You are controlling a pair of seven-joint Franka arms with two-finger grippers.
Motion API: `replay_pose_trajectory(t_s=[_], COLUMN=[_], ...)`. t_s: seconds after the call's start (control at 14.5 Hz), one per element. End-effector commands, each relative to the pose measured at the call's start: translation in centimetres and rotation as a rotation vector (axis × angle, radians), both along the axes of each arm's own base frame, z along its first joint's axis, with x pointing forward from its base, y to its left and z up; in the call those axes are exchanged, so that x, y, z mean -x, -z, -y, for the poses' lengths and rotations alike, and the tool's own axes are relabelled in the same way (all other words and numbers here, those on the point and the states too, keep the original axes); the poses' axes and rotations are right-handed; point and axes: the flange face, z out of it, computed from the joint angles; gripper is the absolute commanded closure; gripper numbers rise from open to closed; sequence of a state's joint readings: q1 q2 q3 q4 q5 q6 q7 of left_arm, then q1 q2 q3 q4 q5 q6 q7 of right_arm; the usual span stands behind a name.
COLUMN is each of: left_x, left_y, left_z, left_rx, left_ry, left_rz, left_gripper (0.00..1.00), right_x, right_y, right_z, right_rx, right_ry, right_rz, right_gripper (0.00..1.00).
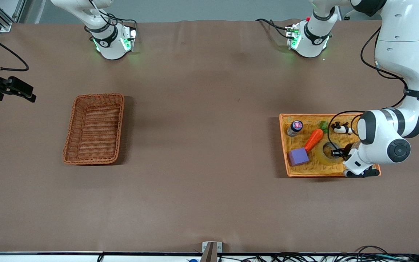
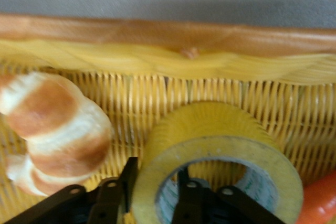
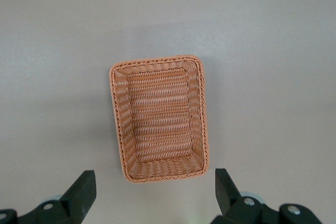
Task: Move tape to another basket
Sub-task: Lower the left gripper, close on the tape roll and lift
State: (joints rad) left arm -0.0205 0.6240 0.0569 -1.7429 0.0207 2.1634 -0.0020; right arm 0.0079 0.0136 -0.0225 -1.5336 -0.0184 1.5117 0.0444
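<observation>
The tape [image 1: 321, 155] [image 2: 220, 135], a yellowish roll with a pale core, lies in the flat orange-yellow woven tray [image 1: 284, 145] [image 2: 168, 35] at the left arm's end of the table. My left gripper [image 1: 338, 153] [image 2: 156, 169] is down in the tray and closing on the roll's wall, one finger outside the ring and one inside the hole. The reddish-brown basket [image 1: 98, 95] [image 3: 114, 119] stands empty toward the right arm's end. My right gripper [image 1: 26, 92] [image 3: 155, 192] waits open, high above the table beside the basket, holding nothing.
The tray also holds a purple cube [image 1: 298, 157], a toy carrot [image 1: 314, 139] [image 2: 320, 203], a small bottle [image 1: 295, 128] and a black-and-white toy animal [image 1: 340, 128]. A brown-and-white bread roll [image 2: 52, 124] lies close beside the tape. The brown table top is bare between tray and basket.
</observation>
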Motion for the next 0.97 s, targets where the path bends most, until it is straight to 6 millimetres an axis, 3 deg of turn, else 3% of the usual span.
replay_pose_trajectory(t_s=[0.0, 0.28, 0.48, 0.69, 0.9], left_x=[-0.2, -1.0, -0.4, 0.2, 2.0], left_y=[-1.1, -6.5, -11.6, -14.3, -15.0], left_z=[-0.1, 1.6, 5.5, 13.2, 22.8], left_rx=[-0.029, -0.019, 0.014, 0.051, 0.111], left_ry=[0.024, 0.046, 0.09, 0.072, 0.097], left_rz=[0.029, 0.089, 0.094, 0.114, 0.113], left_gripper=[0.99, 0.99, 1.0, 1.0, 1.0], right_x=[0.0, -0.1, 0.0, -0.1, -0.1], right_y=[-0.2, -0.1, -0.1, 0.0, 0.2], right_z=[0.1, 0.1, 0.1, 0.1, 0.0], right_rx=[-0.002, -0.002, -0.002, -0.002, -0.002], right_ry=[-0.008, -0.008, -0.008, -0.008, -0.01], right_rz=[-0.003, -0.005, -0.006, -0.006, -0.011], right_gripper=[0.0, 0.0, 0.0, 0.0, 0.0])
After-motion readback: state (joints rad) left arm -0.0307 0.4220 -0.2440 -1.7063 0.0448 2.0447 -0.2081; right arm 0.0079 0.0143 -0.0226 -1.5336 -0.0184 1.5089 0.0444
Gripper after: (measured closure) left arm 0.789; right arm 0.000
